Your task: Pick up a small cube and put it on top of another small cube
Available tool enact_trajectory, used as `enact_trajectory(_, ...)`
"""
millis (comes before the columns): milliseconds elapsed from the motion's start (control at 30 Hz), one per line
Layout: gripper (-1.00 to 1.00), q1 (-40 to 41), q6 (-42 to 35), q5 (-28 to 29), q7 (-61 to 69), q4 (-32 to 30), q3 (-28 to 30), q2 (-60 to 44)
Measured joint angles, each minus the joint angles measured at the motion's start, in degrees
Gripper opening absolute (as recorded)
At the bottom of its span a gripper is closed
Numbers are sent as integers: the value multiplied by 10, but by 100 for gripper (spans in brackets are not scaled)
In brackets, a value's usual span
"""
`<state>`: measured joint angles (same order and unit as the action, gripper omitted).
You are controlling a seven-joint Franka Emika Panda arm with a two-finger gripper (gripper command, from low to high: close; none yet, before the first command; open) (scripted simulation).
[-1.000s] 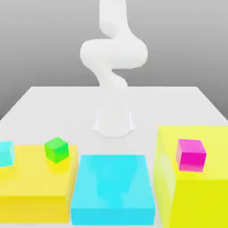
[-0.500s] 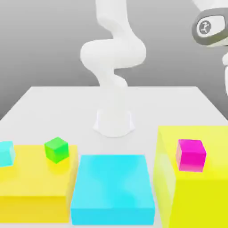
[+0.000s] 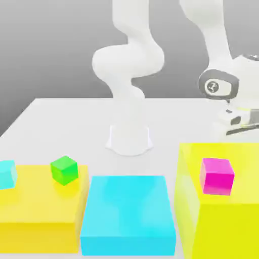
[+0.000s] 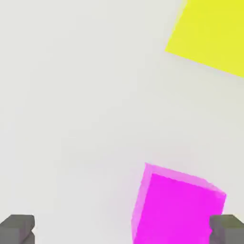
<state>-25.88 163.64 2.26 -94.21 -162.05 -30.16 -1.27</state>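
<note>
Entry: gripper [image 4: 122,229], jaws wide apart, nothing between them. You had it over the magenta cube [image 4: 178,205], which sat off-centre, hard by one fingertip [image 4: 227,228]. The cube stood on the white table near a yellow block [image 3: 222,212]. Risk: descending uncorrected, that finger could have struck the cube's top and knocked it over. Green cube [image 3: 64,169] sat on the low yellow block [image 3: 38,202].

Small cubes: four. One green cube [image 3: 64,170], one cyan cube [image 3: 7,174], two magenta cubes [image 3: 217,175]. Large blocks: three. Two yellow: low yellow block [image 3: 40,215] at exterior view's left, tall yellow block [image 3: 222,222] at exterior view's right. One cyan block [image 3: 129,215] between them. Robot arms: two. Surface [image 3: 66,121]: one.
</note>
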Motion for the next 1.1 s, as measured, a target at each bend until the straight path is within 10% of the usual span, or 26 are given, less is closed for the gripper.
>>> enact_trajectory(267, 0, -133, 104, 226, -205, 21, 197, -135)
enact_trajectory(300, -100, -152, 114, 238, -214, 24, 219, -147)
enact_trajectory(500, -100, -162, 120, 244, -219, 26, 230, -153)
enact_trajectory(800, -100, -90, -1, -5, -40, 0, 104, -3)
enact_trajectory(1100, -100, -75, -174, -84, 167, 151, 97, 10)
